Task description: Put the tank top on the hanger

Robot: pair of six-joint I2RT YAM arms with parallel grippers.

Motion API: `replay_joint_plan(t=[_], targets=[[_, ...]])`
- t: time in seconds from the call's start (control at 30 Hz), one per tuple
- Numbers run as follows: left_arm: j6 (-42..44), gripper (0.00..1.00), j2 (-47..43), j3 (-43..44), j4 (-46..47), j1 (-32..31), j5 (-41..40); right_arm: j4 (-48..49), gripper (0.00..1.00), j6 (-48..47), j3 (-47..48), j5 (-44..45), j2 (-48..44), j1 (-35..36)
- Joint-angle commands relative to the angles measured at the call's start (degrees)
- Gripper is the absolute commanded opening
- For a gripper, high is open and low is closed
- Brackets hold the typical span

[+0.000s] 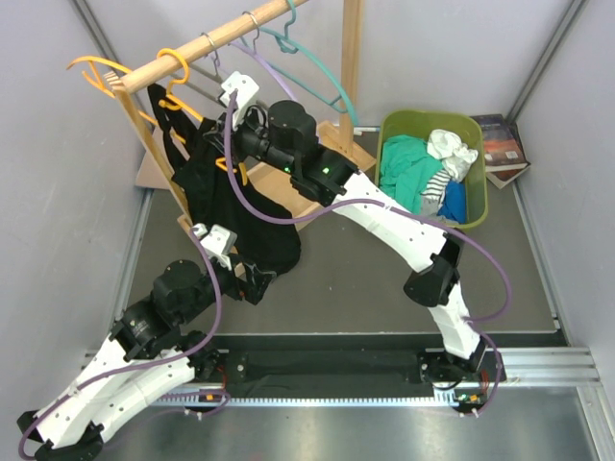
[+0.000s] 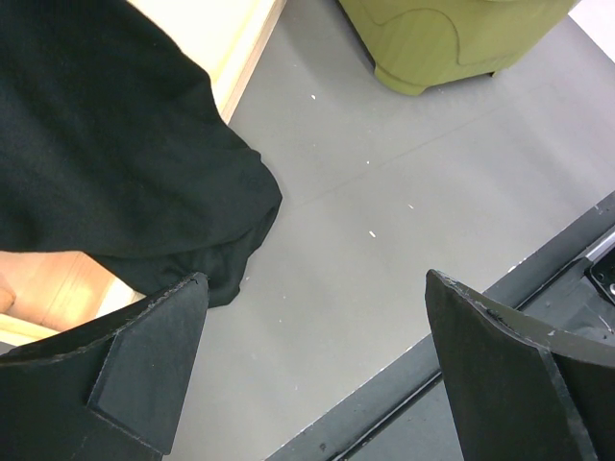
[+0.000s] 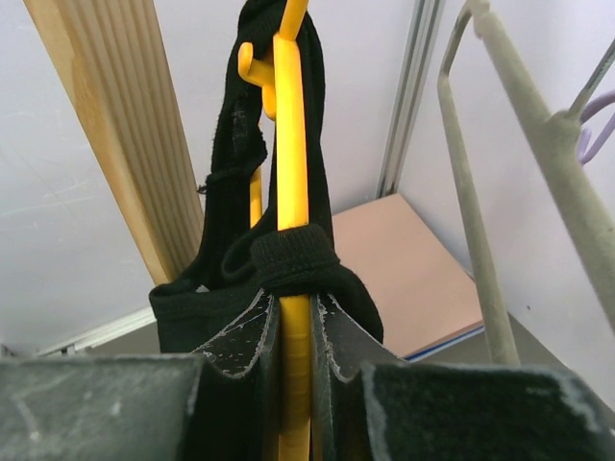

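Tank top (image 1: pixel 216 197): black, draped on the orange hanger (image 3: pixel 291 144), which is hooked over the wooden rail (image 1: pixel 207 43). One strap loops over the hanger arm directly above the tips of the right gripper (image 3: pixel 293 307). The body hangs down toward the left gripper (image 2: pixel 317 288).

Right gripper: jaws almost closed, pinching the hanger arm between them. The strap band sits on the arm right at the fingertips.

Left gripper: jaws spread fully wide, nothing between them. The tank top's hem is just beyond the finger (image 2: pixel 144 365) on the left side of the wrist view, above the grey table (image 2: pixel 384 221).

Pale hanger (image 3: pixel 500 192) on the right gripper's right side. Green bin (image 2: pixel 452 48) ahead of the left gripper, well apart.
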Motion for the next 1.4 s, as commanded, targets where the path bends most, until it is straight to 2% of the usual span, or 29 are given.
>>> replay_joint_plan(t=[0.0,0.27,0.37,0.4,0.47,0.5,0.57,0.6,0.83,0.93,1.03,1.07,1.1,1.23,1.37], targets=[[0.7,0.99,0.6,-0.3,2.6,-0.1,0.1,0.5,0.0,0.7,3.7,-0.3,-0.5,-0.4],[0.7,0.99,0.7,-0.1,2.6,-0.1,-0.3,0.0,0.0,0.0,-2.1,0.9,-5.0,1.0],[0.7,0.99,0.4,-0.2,2.6,-0.1,0.3,0.5,0.19,0.1,-4.8,1.8,-7.7,1.7],[0.8,0.99,-0.1,-0.2,2.7,-0.1,0.3,0.7,0.34,0.3,-6.5,1.9,-8.5,1.9],[0.7,0.99,-0.4,-0.3,2.7,-0.1,-0.1,1.7,0.45,0.4,-8.5,1.9,-11.2,2.3],[0.7,0.99,-0.7,-0.3,2.7,-0.1,-0.3,1.9,0.55,0.3,-10.2,1.9,-12.1,2.5],[0.7,0.99,-0.8,-0.3,2.7,-0.1,-0.6,2.4,0.63,0.1,-11.6,1.8,-14.5,2.8],[0.7,0.99,-1.1,-0.3,2.7,-0.1,-0.6,2.6,0.7,-0.1,-12.8,1.8,-15.1,3.0],[0.4,0.99,-0.4,-0.3,2.5,-0.1,-2.4,1.7,0.91,-2.3,-15.4,3.3,-20.7,4.3],[-1.1,0.99,0.5,-0.1,1.8,-0.1,-6.1,2.4,0.95,-3.5,-18.8,4.4,-24.3,5.2],[-7.0,0.99,2.9,0.1,-0.9,-0.1,-15.1,4.0,0.97,-4.4,-24.9,6.9,-29.6,6.4],[-11.6,0.99,4.4,-0.2,-1.5,-0.1,-16.9,4.8,0.97,-4.4,-27.1,7.3,-31.3,6.8],[-13.5,0.99,5.1,-0.9,-1.4,-0.1,-17.7,5.7,0.97,-4.1,-32.4,7.6,-33.3,7.1],[-19.9,0.98,8.4,-9.5,6.7,-0.1,-13.8,10.5,0.97,-1.8,-46.2,9.4,-45.2,7.3],[-24.2,0.97,13.8,-13.3,14.1,-0.2,-14.8,10.7,0.97,0.0,-57.5,12.3,-54.2,7.3]])
